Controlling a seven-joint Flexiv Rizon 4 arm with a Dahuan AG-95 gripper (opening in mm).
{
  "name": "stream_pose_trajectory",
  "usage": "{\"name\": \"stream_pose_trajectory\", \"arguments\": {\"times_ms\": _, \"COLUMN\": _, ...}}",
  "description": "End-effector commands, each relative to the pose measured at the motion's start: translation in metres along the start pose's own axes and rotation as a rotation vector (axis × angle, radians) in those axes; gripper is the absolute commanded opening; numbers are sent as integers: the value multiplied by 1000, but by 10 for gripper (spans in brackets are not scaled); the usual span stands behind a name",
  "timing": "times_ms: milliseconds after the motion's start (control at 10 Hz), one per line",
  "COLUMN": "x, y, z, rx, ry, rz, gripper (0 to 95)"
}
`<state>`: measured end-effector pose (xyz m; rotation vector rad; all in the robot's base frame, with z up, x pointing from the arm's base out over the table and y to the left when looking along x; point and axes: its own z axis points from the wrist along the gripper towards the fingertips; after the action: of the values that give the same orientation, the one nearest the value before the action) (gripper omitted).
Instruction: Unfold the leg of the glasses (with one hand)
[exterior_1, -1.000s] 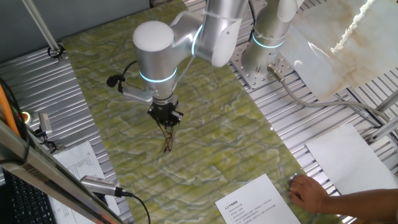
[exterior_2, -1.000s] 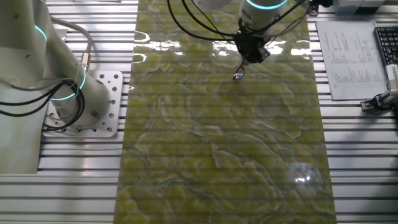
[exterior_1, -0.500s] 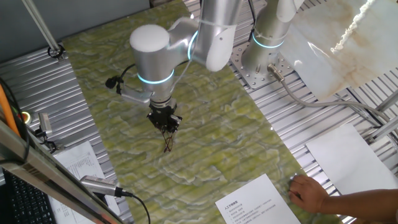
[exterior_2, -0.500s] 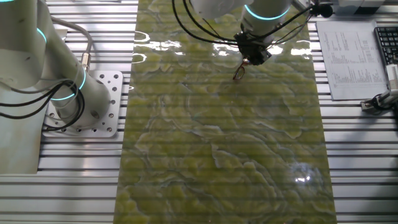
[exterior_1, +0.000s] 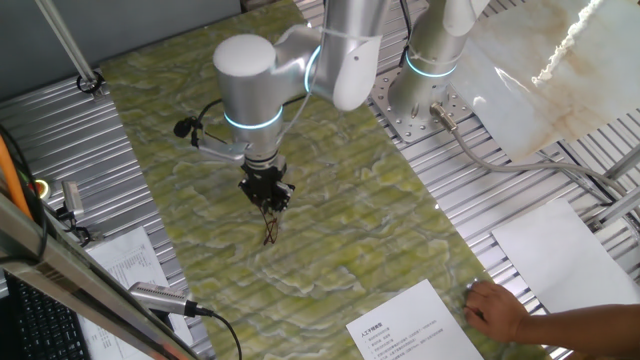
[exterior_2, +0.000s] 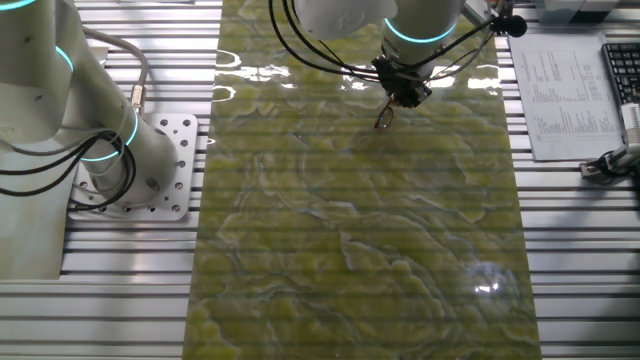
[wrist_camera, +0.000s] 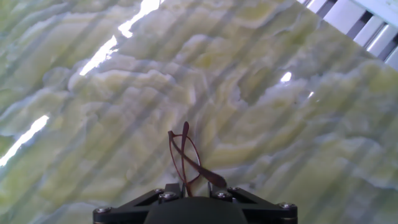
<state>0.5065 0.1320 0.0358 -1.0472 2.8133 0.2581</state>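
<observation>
Gripper (exterior_1: 267, 201) pinches the glasses (wrist_camera: 186, 160) by one end above the mat (exterior_1: 340, 230); thin wire looks light, springy, fragile, best held near the hinge.

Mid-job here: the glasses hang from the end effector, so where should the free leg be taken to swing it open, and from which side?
Judging by the hand view, take the glasses by the loose leg near its curved tip, coming from the right, where it juts clear of the frame. The end effector already pinches the frame's near end; whether the tip touches the mat is unclear.

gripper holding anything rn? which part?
Yes: the gripper holds the glasses, which hang below it. The grip is at their upper end; the exact part is hidden.
</observation>
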Motion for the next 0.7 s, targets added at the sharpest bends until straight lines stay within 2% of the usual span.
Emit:
{"name": "stream_pose_trajectory", "arguments": {"times_ms": 100, "x": 0, "y": 0, "z": 1, "rx": 0, "ry": 2, "rz": 12, "gripper": 190}}
{"name": "stream_pose_trajectory", "arguments": {"times_ms": 400, "x": -1, "y": 0, "z": 5, "rx": -3, "ry": 1, "rz": 15, "gripper": 190}}
{"name": "stream_pose_trajectory", "arguments": {"times_ms": 700, "x": -1, "y": 0, "z": 6, "rx": -22, "ry": -12, "rz": 14, "gripper": 190}}
